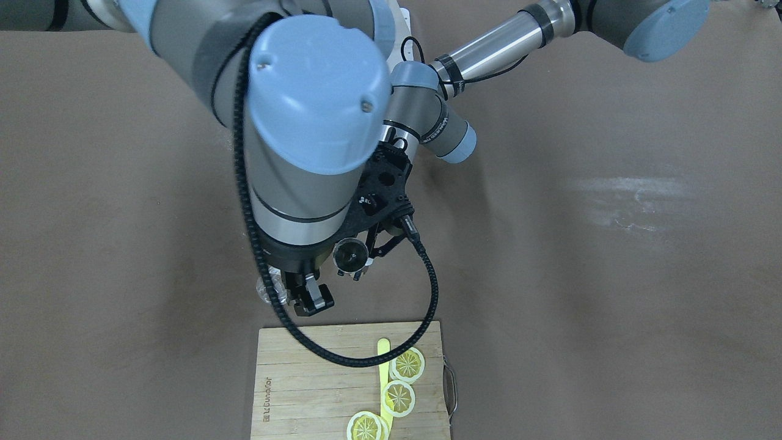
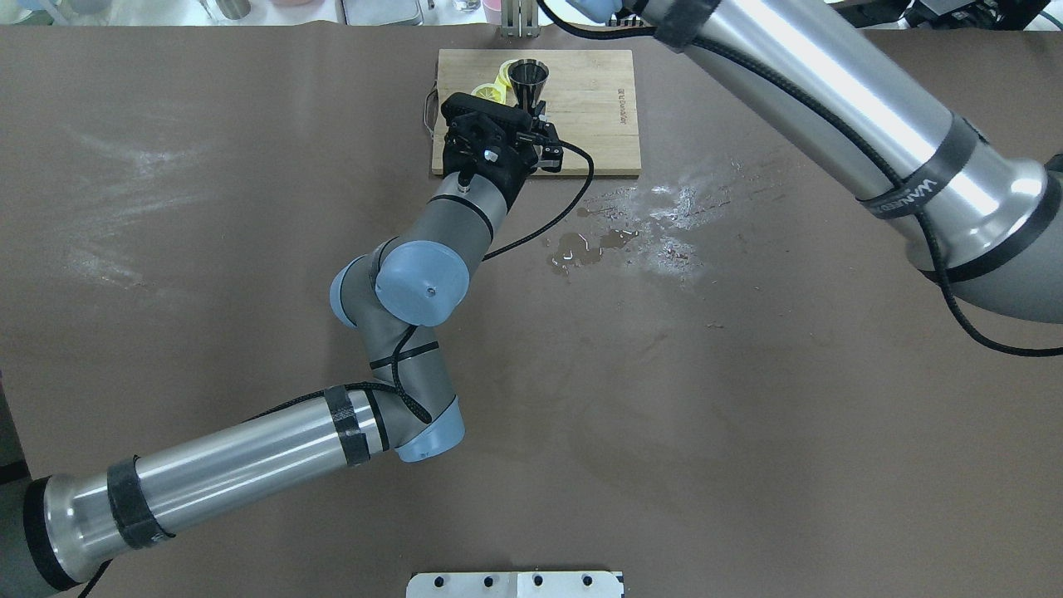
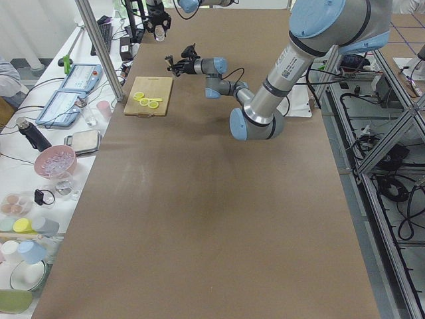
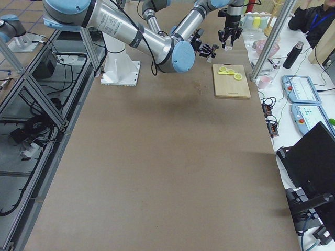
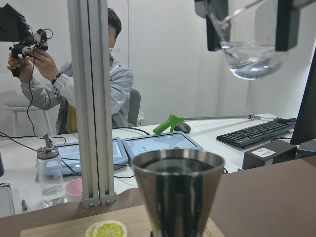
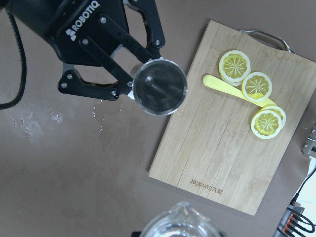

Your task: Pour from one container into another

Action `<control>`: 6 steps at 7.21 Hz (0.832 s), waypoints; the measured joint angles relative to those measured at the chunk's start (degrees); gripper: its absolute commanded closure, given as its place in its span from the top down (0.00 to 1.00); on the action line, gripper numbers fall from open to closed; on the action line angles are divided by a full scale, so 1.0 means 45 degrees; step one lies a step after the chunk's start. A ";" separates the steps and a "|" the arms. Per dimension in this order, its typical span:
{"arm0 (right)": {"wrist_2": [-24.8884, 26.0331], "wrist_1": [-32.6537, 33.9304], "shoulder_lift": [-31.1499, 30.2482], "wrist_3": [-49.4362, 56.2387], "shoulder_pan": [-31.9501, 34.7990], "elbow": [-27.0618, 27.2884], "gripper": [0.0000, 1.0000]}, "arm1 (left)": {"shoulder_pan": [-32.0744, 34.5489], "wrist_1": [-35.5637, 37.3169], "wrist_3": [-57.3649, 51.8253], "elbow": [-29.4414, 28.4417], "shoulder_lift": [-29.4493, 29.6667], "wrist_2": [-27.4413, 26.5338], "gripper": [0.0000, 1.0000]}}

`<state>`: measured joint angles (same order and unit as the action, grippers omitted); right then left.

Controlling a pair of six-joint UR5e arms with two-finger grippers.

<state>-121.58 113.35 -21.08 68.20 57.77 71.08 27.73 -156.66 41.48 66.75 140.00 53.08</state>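
Above, offset from jigger point(image 5: 177, 192) | glass cup point(image 5: 237, 19) (liquid point(image 5: 254, 58) inside) | in right end effector point(image 5: 249, 24)

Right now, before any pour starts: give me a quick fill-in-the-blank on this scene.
1. The left gripper is shut on the jigger, whose open mouth faces ___.
2. The glass cup, in the right gripper, hangs ___ than the jigger.
3. ___ lemon slices lie on the cutting board.
Missing: up; higher; four.

The logo end of the cutting board point(image 6: 217, 148) is free; lemon slices point(image 6: 256, 85) crowd its handle end; the left gripper point(image 6: 132, 85) holding the jigger point(image 6: 159, 87) blocks its robot-side edge.
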 measured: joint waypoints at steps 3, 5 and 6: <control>-0.2338 -0.2591 -0.3309 -0.2235 0.1041 0.2353 0.00 | 0.0487 -0.0149 0.0000 0.0009 -0.0130 0.0006 0.00; -0.3145 -0.5408 -0.5818 -0.4287 0.1168 0.3745 0.00 | 0.0840 -0.0917 0.0000 0.0036 -0.1026 0.0010 0.00; -0.3453 -0.7145 -0.7082 -0.5422 0.1176 0.4175 0.00 | 0.1131 -0.1720 0.0000 0.0257 -0.1920 0.0040 0.00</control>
<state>-137.12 81.19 -52.95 43.80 63.06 89.86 32.82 -164.40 41.48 67.91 131.36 53.26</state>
